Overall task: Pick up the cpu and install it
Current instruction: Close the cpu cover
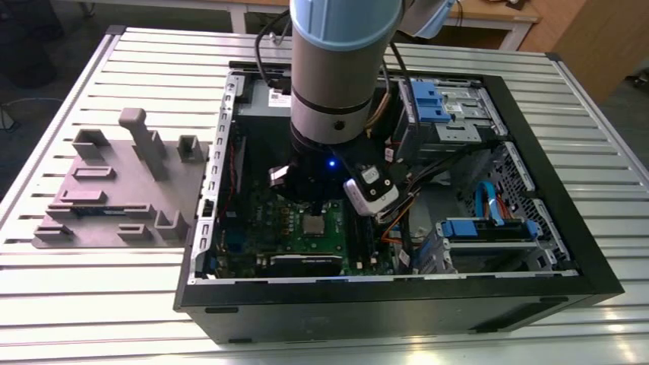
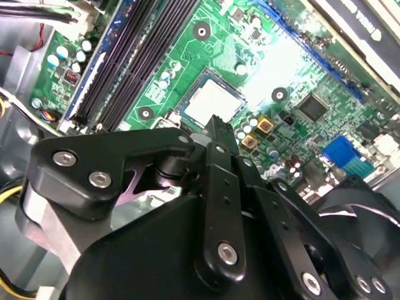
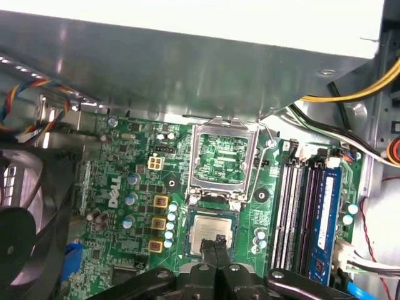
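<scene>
The cpu [image 3: 206, 229] is a small silver square lying flat in its socket on the green motherboard [image 3: 125, 187], and in the exterior view the cpu [image 1: 315, 224] is directly under the arm's wrist. My gripper [image 3: 217, 242] hangs just above the chip's edge, its two black fingers pressed together and nothing between them. In the second wrist view the cpu [image 2: 212, 100] lies just beyond the fingertip [image 2: 215, 124]. The silver hinged frame [image 3: 223, 128] stands folded back beside the socket.
The open computer case [image 1: 598, 281] lies on a slatted metal table [image 1: 91, 304]. Memory slots [image 3: 300, 206] run beside the socket, a black fan [image 3: 19, 237] on the other side. A grey fixture plate [image 1: 112, 198] is at the exterior view's left, blue drive bays [image 1: 446, 106] at its right.
</scene>
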Controlling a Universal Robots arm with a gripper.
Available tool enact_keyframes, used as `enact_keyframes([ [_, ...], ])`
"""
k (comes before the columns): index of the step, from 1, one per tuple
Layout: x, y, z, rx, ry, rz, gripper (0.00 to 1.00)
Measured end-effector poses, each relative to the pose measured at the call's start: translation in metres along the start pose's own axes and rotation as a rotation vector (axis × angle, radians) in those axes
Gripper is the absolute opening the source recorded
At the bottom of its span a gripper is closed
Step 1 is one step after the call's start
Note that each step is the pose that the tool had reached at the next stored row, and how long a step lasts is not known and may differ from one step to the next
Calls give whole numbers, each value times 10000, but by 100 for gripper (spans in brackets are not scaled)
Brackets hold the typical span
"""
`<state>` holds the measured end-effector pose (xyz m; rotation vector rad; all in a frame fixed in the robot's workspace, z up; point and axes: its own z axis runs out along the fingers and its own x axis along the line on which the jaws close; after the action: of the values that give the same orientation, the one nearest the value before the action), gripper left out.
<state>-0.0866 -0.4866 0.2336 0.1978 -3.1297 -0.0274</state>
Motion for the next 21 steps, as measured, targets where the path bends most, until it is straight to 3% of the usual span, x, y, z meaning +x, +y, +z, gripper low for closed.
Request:
enact_keyframes([
  [4,1,0,0,1,7,-371,10],
  [16,1,0,0,1,7,-399,10],
  [21,-21,-3,0,3,12,-667,10],
])
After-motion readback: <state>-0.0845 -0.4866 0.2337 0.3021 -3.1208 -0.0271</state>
